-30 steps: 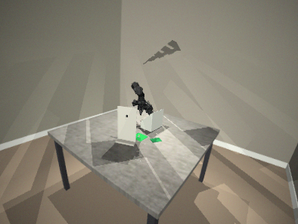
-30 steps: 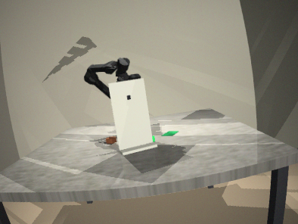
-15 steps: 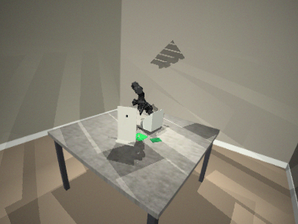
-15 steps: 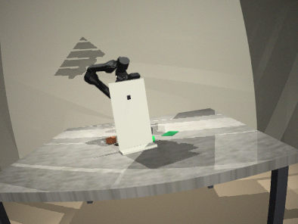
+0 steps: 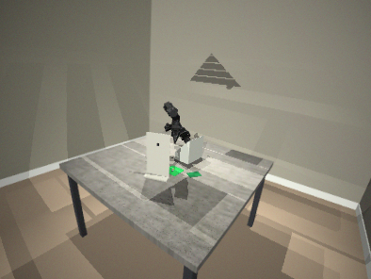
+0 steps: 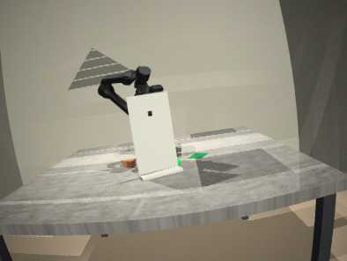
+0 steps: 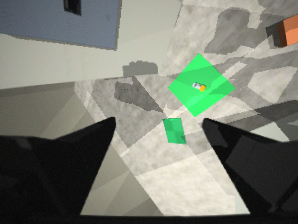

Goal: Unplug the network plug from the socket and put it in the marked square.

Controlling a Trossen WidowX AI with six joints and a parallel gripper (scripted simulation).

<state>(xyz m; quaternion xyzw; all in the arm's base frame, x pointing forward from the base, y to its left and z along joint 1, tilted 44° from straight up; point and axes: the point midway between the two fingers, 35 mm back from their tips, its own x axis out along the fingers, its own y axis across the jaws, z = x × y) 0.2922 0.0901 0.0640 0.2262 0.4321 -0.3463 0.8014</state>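
The plug [image 7: 199,87], small and whitish with an orange-yellow end, lies on the green marked square [image 7: 197,106] [image 5: 175,170], inside its edges. In the exterior view the panel hides most of the square. The upright panel [image 5: 157,160] [image 6: 151,137] stands beside the square. Its socket [image 7: 72,6] shows as a dark hole at the upper left of the wrist view, with no plug in it. My gripper [image 7: 159,121] is wide open with nothing between its fingers. It is up above the table, clear of the plug and the square.
A smaller green patch [image 5: 194,174] [image 6: 198,155] [image 7: 174,131] lies near the square. An orange block [image 6: 129,163] [image 7: 290,31] is on the table. A white upright board [image 5: 192,150] stands behind the square in the top view. The black arm [image 5: 175,126] [image 6: 114,81] is raised behind the panel.
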